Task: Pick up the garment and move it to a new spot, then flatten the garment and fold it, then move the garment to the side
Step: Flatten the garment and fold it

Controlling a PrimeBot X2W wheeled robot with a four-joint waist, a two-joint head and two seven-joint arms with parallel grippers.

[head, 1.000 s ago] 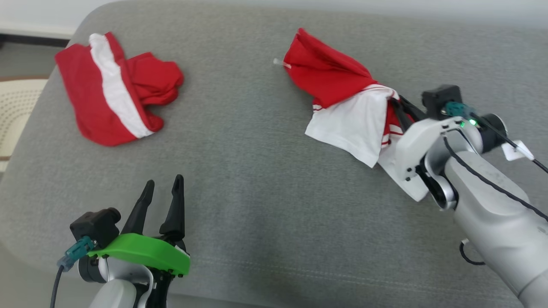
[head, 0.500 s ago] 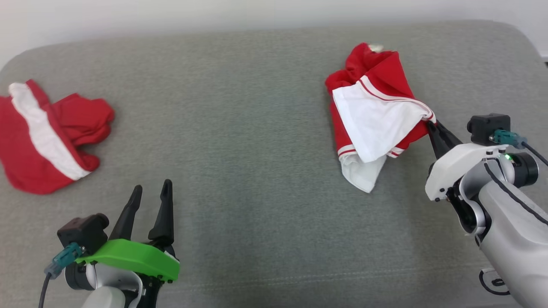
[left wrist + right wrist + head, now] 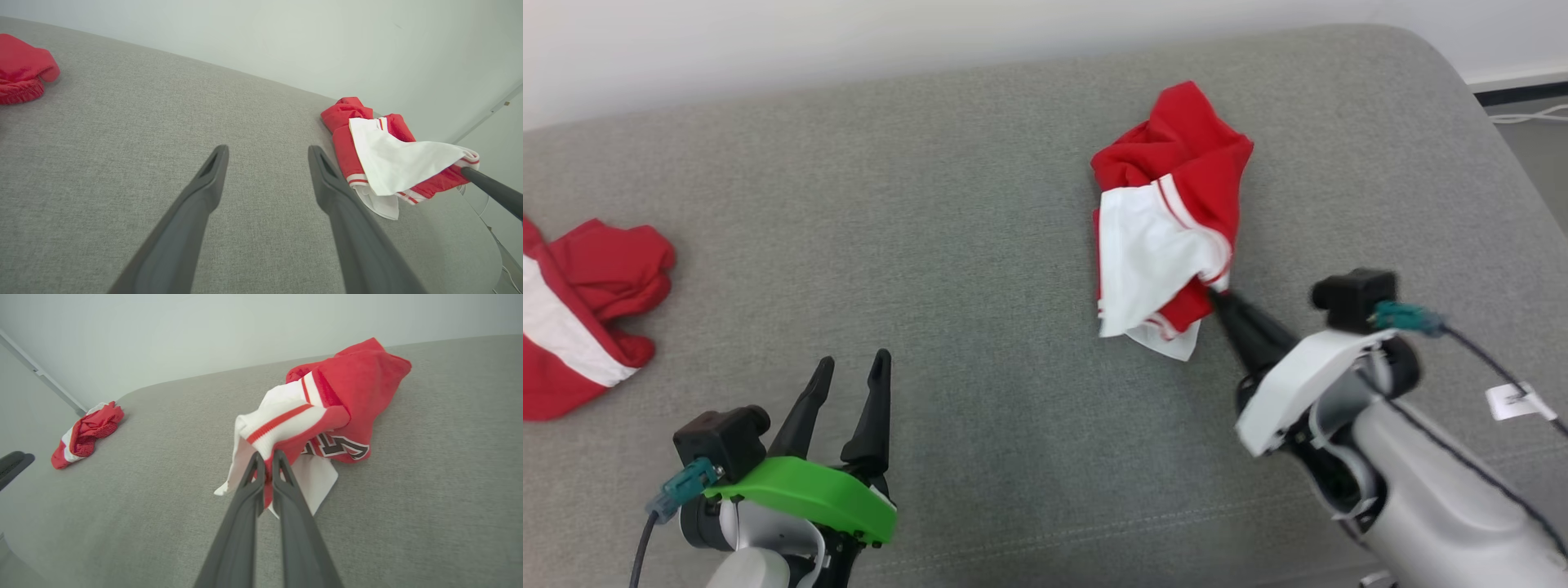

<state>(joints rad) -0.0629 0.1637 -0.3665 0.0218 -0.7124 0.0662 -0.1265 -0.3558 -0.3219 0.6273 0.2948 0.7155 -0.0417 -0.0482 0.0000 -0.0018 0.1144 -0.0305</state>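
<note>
A crumpled red and white garment (image 3: pixel 1168 220) lies on the right half of the grey cushioned surface (image 3: pixel 980 245). Its striped hem is pinched by my right gripper (image 3: pixel 1218 296), whose fingers are shut on the cloth. In the right wrist view that gripper (image 3: pixel 266 457) clamps the red-striped white edge of the garment (image 3: pixel 347 400), which bears dark lettering. The left wrist view shows the same garment (image 3: pixel 392 159) at its right. My left gripper (image 3: pixel 849 376) hovers open and empty over the near left of the surface, fingers (image 3: pixel 212 171) well apart.
A second red and white garment (image 3: pixel 580 318) lies bunched at the far left of the surface, also seen as a red heap (image 3: pixel 88 430) in the right wrist view. A pale wall runs behind. The cushion's rounded right edge (image 3: pixel 1486 122) drops to the floor.
The head camera has turned. My right gripper has dragged the garment toward the right end of the surface, bunching it more. The left gripper stays open but has turned.
</note>
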